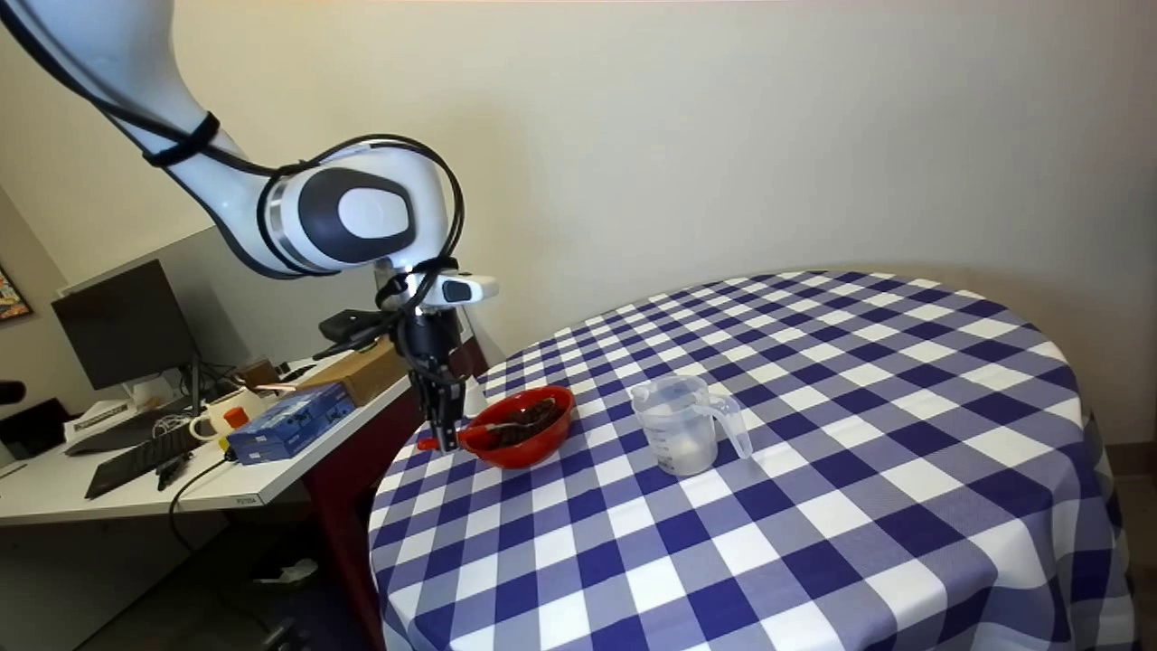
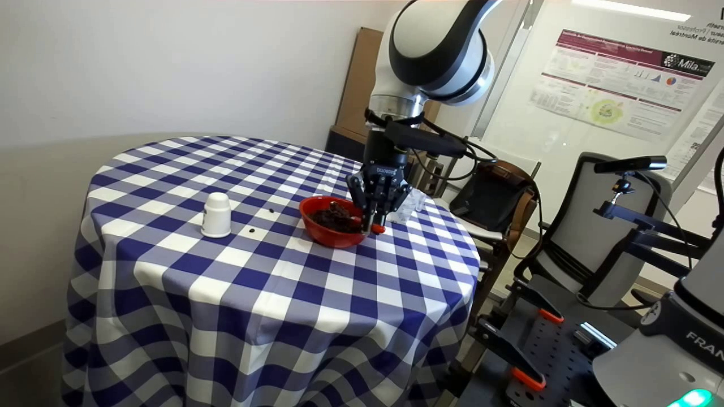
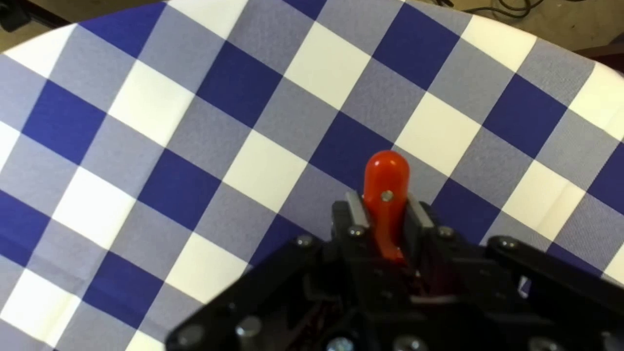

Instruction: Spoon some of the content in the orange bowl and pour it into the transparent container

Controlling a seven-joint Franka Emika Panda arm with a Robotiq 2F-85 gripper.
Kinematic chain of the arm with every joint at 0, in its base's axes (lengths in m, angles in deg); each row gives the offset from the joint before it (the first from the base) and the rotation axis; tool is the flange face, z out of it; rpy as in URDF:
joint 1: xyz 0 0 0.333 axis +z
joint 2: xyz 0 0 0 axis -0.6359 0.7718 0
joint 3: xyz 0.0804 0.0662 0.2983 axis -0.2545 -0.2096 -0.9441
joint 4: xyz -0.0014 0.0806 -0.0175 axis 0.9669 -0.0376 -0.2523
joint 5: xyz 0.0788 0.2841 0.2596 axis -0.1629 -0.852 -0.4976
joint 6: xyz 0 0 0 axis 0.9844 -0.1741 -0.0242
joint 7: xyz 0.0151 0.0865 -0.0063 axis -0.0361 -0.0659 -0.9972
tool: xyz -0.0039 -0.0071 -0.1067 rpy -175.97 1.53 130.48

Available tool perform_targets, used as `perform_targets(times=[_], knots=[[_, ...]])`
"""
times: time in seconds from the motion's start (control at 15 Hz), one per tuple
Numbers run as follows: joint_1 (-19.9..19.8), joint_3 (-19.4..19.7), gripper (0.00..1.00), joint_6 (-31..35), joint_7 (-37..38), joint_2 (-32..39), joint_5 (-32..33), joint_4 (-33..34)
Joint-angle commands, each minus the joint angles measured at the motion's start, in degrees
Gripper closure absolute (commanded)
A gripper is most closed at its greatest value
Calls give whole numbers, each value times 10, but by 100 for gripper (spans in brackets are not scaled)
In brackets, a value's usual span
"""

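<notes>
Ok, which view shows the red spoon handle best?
The wrist view: the red spoon handle shows large there, its rounded end in full sight, clamped in the gripper. Both exterior views show it small and partly covered by the gripper, with the end poking out on the side away from the orange bowl.

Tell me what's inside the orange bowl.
Inside the orange bowl is a dark brown heap, with a red-handled spoon reaching in over the rim; the spoon's tip is hard to make out. Whatever lies under the heap is covered.
</notes>
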Motion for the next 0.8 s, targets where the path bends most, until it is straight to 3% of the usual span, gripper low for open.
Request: perform_targets(times=[0.0,0.73], knots=[[-6,7,90,-7,-22,-37,4,-20],[-42,36,90,-30,-48,-113,16,-33]])
